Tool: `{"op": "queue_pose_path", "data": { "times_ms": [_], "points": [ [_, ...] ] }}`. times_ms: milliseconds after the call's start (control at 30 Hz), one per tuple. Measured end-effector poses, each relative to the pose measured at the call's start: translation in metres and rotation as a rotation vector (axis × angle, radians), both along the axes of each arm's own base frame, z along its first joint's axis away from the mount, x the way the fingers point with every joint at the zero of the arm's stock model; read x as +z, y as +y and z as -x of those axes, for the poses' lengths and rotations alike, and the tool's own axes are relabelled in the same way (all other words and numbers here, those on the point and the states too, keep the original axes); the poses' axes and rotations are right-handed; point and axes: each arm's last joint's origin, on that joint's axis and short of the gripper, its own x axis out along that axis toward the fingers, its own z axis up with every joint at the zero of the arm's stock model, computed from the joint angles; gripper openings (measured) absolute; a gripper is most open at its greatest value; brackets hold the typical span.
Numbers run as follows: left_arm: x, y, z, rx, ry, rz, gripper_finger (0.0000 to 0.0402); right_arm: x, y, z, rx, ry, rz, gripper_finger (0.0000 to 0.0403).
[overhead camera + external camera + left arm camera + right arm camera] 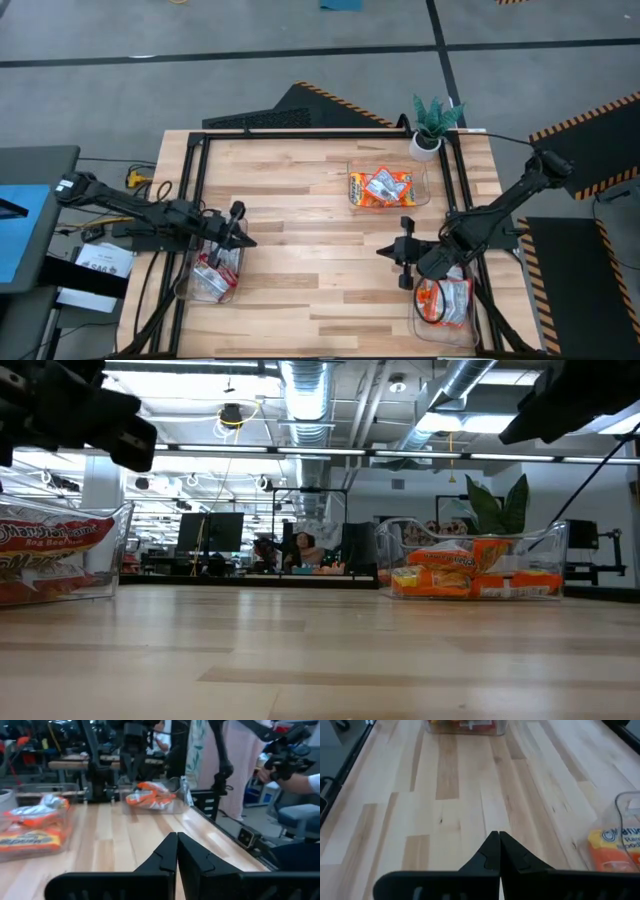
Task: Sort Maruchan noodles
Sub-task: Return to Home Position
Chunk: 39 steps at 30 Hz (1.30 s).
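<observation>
With both jaw pairs pressed together on nothing, the right gripper (496, 837) and left gripper (176, 840) are hanging well above the wooden table (310, 290). Each arm should be lifting straight up before folding back, staying clear of the rims of the clear bins (552, 550). The Maruchan noodles (382, 187) are lying sorted inside three bins, and beyond the potted plant (433, 122) a busy workshop is showing.

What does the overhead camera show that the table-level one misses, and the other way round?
Only the high view: both arms whole, the left pincer and right pincer over bare wood, and a third bin of orange-and-white packets partly under the right arm. Only the low view: the room behind, where a person sits far off. Both: the far bin of orange packets, the left bin of red-and-white packets, and the potted plant.
</observation>
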Motion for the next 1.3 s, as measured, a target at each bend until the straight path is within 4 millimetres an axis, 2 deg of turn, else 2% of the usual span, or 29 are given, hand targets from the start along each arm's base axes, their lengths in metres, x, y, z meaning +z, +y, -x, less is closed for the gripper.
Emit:
{"op": "queue_pose_path", "data": {
  "times_ms": [233, 433, 600, 733, 867, 1067, 1167, 1300],
  "points": [
    [0.0, 0.006, 0.016, 0.027, 0.023, 0.023, 0.0, 0.011, -0.005, 0.012, -0.015, -0.021, -0.055, 0.0013],
    [0.004, 0.01, 0.033, 0.063, -0.057, -0.001, 0.0, 0.015, -0.002, 0.018, 0.013, -0.038, -0.052, 0.0013],
    [0.003, 0.013, 0.033, 0.119, -0.037, -0.052, 0.0, 0.014, -0.001, 0.02, 0.022, -0.019, -0.035, 0.0013],
    [0.002, 0.014, 0.033, 0.125, -0.023, -0.016, 0.0, 0.012, -0.006, 0.023, 0.003, -0.01, -0.046, 0.0013],
    [-0.002, 0.015, 0.032, 0.15, 0.028, 0.002, 0.0, 0.003, -0.025, 0.017, 0.037, -0.057, -0.128, 0.0013],
    [-0.005, 0.015, 0.032, 0.159, 0.078, 0.071, 0.0, -0.005, -0.072, 0.009, 0.123, -0.181, -0.147, 0.0013],
    [-0.007, 0.015, 0.032, 0.16, 0.098, 0.076, 0.0, 0.001, -0.09, 0.015, 0.134, -0.216, -0.145, 0.0013],
    [-0.007, 0.015, 0.032, 0.16, 0.095, 0.058, 0.0, 0.012, -0.096, 0.036, 0.176, -0.273, -0.107, 0.0013]
  ]
}}
